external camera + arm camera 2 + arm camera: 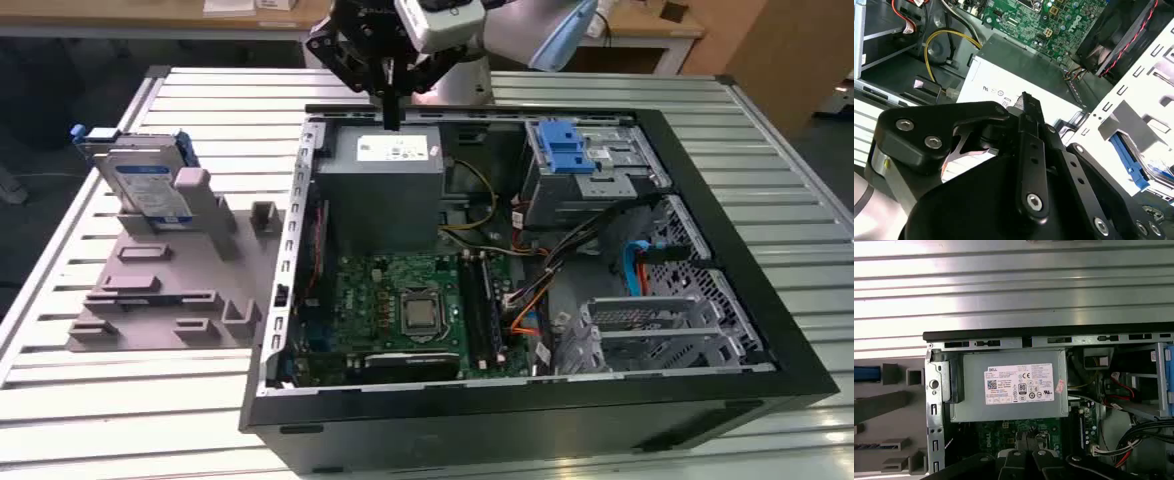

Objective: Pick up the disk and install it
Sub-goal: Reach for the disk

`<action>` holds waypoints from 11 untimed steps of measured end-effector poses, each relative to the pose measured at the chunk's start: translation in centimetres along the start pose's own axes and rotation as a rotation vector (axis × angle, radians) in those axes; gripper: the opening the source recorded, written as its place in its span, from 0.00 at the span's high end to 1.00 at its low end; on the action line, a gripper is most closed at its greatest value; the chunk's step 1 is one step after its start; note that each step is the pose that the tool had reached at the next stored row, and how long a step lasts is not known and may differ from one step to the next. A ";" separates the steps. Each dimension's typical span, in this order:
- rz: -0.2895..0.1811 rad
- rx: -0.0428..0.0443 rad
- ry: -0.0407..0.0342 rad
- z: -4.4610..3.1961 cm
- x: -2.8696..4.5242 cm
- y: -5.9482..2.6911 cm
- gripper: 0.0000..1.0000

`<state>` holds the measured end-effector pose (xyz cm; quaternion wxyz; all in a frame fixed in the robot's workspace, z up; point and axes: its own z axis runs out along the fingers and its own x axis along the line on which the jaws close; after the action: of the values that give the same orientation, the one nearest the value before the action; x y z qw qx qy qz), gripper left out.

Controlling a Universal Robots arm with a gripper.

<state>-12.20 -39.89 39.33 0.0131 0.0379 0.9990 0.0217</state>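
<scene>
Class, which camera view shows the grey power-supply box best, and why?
The first wrist view: the power-supply box faces the camera, its stickered face whole. The exterior view shows the box at a slant; in the second wrist view the gripper covers part of it.

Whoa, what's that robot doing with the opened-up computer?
The robot arm's hand hangs closed and empty over the open computer case, above the grey power-supply box. The disk it has to put in is not picked up yet. It stands on edge in a grey holder on the table, to the exterior view's left of the case.
</scene>
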 end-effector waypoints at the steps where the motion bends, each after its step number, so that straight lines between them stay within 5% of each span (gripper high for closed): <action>1: 0.000 0.0000 0.0000 0.00 0.00 0.00 0.89; 11: 0.000 0.0000 0.0000 0.00 0.23 -0.02 0.89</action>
<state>-12.43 -39.90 39.33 0.0131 0.0379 0.9990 0.0217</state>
